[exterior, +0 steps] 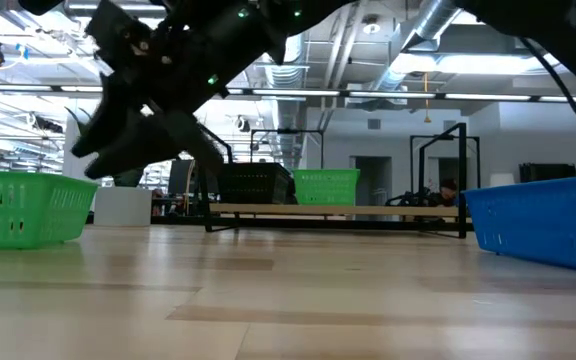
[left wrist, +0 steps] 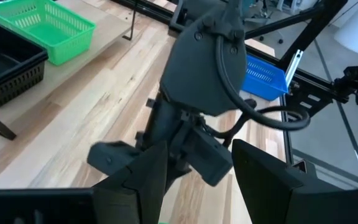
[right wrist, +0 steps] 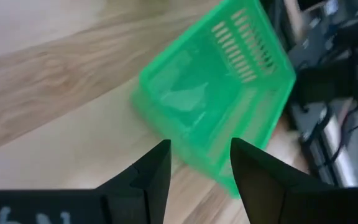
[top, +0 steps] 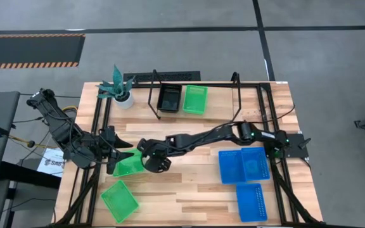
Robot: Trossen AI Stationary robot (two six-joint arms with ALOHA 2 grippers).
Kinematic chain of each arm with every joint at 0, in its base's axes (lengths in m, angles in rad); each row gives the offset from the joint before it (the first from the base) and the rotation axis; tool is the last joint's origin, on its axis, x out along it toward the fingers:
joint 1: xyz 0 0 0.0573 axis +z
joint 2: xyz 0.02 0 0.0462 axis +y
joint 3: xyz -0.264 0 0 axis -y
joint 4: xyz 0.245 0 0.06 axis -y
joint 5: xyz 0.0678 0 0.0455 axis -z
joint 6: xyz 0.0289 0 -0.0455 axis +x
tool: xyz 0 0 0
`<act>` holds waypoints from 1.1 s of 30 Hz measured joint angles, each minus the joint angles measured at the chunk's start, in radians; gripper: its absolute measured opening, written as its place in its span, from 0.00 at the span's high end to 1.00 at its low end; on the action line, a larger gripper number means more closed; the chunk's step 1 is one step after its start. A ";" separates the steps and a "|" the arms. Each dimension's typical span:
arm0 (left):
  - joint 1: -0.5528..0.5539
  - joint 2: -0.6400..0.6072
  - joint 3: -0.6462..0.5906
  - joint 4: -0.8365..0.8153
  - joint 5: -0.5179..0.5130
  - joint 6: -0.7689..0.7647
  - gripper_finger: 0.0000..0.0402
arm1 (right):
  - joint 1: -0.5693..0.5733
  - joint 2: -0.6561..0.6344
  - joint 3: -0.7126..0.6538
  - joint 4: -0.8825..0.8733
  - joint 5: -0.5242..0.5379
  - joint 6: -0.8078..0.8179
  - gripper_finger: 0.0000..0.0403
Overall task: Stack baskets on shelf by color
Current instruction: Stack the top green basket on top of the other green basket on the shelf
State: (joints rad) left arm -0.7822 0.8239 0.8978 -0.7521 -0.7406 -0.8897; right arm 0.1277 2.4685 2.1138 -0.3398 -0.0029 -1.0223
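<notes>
Two green baskets off the shelf [top: 195, 84]: one [top: 130, 163] near the table's [top: 189, 190] left side under the spread right claw [top: 146, 166], another [top: 120, 201] nearer the front edge. Probably light, thin, a bit springy and slick, so best pinched over one rim wall. Empty all round, including the black basket [top: 169, 97] and green basket [top: 194, 99] on the shelf; left claw [top: 114, 153] spread too, just beside.

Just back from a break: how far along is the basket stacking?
Done: a black basket and a green basket sit on the shelf. In hand: the right tool, open, hovers at a green basket. Left: another green basket and the blue baskets.
</notes>
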 joint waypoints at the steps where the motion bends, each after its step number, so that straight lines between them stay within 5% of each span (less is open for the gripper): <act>1: 0.000 0.000 0.000 0.000 0.000 -0.006 0.58 | 0.003 0.006 0.004 -0.002 0.000 -0.015 0.54; 33: 0.000 0.001 0.001 0.001 -0.013 -0.044 0.58 | 0.006 0.009 0.006 -0.024 -0.055 -0.072 0.54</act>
State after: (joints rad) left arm -0.7822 0.8246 0.8986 -0.7509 -0.7532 -0.9333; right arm 0.1333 2.4775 2.1194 -0.3635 -0.0582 -1.0942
